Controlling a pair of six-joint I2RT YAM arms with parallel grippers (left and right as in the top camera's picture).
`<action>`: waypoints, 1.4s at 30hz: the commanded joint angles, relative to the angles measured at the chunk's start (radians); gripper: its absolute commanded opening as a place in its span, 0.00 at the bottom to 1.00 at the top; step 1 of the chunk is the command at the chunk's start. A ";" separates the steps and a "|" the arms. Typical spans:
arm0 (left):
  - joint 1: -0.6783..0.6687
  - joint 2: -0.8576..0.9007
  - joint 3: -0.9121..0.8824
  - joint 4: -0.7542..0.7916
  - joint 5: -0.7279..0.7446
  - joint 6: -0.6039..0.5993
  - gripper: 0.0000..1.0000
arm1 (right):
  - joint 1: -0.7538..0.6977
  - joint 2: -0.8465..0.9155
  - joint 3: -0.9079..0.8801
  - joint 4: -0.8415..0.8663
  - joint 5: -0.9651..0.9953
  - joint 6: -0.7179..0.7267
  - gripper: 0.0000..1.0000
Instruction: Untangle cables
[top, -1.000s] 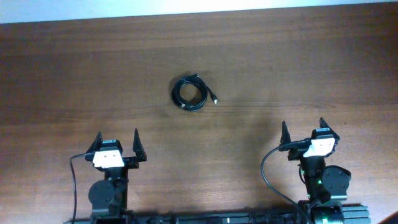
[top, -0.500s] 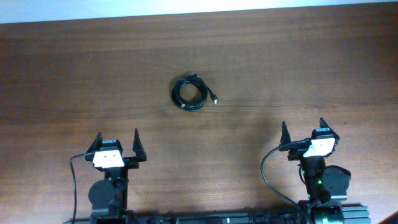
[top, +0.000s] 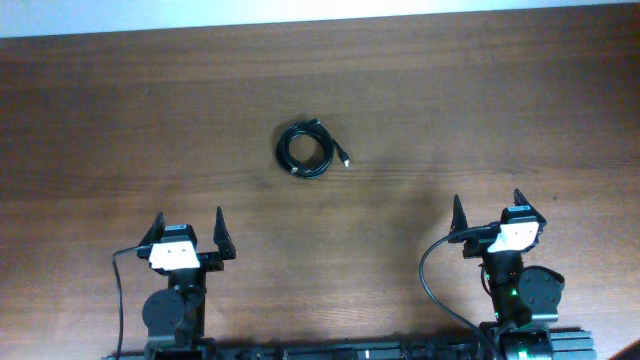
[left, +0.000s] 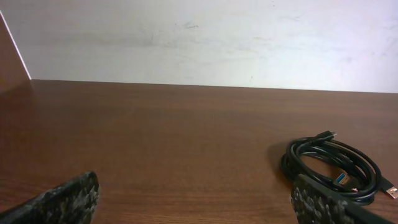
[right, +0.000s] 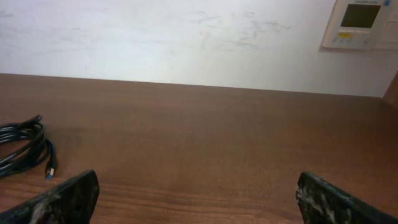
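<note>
Worktop (top: 480, 120): brown wood grain, smooth, faint sheen. Ahead of left claw (top: 188, 214), cables (left: 333, 165): black, glossy plastic sheath, silvery metal plug tips. Claw fingers (left: 62, 199): mottled grey-black, rough, matt. Wall (left: 199, 37): white, matt, scuffed.

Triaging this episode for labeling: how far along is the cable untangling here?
Done: nothing visible. The cables lie as one tight coil on the table, with a plug end sticking out at its right. In hand: nothing. The left gripper and right gripper are both open and empty near their bases, well apart from the coil. Left: the whole job, meaning reaching in, gripping, and pulling the cords apart.
</note>
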 joint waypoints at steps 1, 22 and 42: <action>0.007 -0.010 -0.008 0.002 -0.007 0.016 0.99 | 0.008 -0.006 -0.006 -0.005 0.016 0.002 0.98; 0.008 -0.010 -0.008 0.009 -0.052 0.035 0.99 | 0.008 -0.006 -0.006 -0.005 0.016 0.002 0.98; 0.008 0.001 0.085 0.567 0.196 0.000 0.99 | 0.008 -0.006 -0.006 -0.005 0.016 0.002 0.98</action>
